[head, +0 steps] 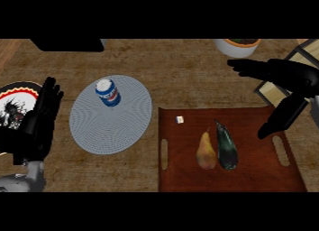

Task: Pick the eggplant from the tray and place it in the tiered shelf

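Observation:
A dark green-purple eggplant [225,146] lies lengthwise on the brown wooden tray [255,178], close beside a yellow-brown pear [205,151]. My right hand [289,76] hovers above the tray's far right corner, fingers straight toward the left and thumb hanging down over the tray's right edge; it holds nothing. It is well apart from the eggplant. The tiered shelf [308,52] shows as pale wooden boards at the right edge, partly hidden by the right hand. At the left edge my left hand [32,124] rests open with fingers up.
A blue soda can [108,92] stands on a round grey placemat [112,117]. A patterned plate [9,106] lies under the left hand. A white bowl [237,46] sits at the back right, a dark box [67,44] at the back left. A small white tag [180,119] lies on the tray.

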`<move>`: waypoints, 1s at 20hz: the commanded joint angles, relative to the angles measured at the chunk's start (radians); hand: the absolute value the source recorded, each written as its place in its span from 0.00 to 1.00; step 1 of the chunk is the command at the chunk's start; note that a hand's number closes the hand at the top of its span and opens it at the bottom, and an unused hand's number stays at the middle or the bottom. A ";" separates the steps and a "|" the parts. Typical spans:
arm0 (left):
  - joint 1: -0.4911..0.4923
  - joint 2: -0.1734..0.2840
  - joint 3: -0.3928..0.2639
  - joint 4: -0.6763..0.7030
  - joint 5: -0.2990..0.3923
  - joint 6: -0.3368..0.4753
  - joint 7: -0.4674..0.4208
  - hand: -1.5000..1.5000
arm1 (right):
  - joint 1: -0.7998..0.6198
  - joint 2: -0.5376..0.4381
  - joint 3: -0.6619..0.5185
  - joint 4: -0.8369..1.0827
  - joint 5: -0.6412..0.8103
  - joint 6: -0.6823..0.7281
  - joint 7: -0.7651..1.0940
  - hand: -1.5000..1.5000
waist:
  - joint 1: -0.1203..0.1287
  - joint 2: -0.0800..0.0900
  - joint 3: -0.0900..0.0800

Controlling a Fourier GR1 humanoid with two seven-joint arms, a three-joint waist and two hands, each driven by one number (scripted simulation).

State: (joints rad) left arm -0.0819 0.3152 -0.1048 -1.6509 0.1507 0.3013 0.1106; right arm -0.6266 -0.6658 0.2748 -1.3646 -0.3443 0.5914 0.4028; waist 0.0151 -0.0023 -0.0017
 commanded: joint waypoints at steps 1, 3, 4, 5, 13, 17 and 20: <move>0.001 0.014 0.028 -0.021 0.024 -0.015 0.024 0.50 | -0.075 -0.037 0.086 -0.080 0.095 0.038 0.127 0.00 | -0.003 -0.003 0.000; -0.002 0.001 0.028 -0.002 -0.007 0.008 0.001 0.50 | -0.084 0.018 0.132 -0.085 0.166 0.002 0.170 0.00 | -0.005 0.001 0.001; -0.045 0.037 0.052 -0.002 0.010 -0.019 0.039 0.50 | -0.101 0.031 0.157 -0.083 0.175 0.011 0.214 0.00 | -0.006 0.001 0.001; -0.034 0.007 0.045 0.048 0.009 -0.029 0.002 0.50 | -0.089 0.034 0.130 -0.047 0.166 0.047 0.210 0.00 | -0.010 0.003 0.001; -0.042 -0.005 0.061 0.061 -0.020 -0.036 -0.007 0.50 | -0.032 0.161 0.262 -0.079 0.444 -0.027 0.247 0.00 | -0.014 0.004 0.001; 0.002 -0.023 0.035 -0.029 -0.020 -0.035 0.040 0.50 | -0.057 0.146 0.274 -0.042 0.472 0.073 0.323 0.00 | -0.006 0.002 0.002; 0.042 -0.005 0.082 -0.064 -0.008 -0.054 0.029 0.50 | 0.033 0.137 0.263 -0.114 0.533 0.063 0.335 0.00 | -0.012 0.000 0.002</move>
State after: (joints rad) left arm -0.0837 0.2913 -0.0586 -1.6696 0.1253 0.2801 0.1410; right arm -0.6473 -0.5336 0.5430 -1.4412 0.1307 0.6350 0.7023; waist 0.0046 -0.0004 -0.0002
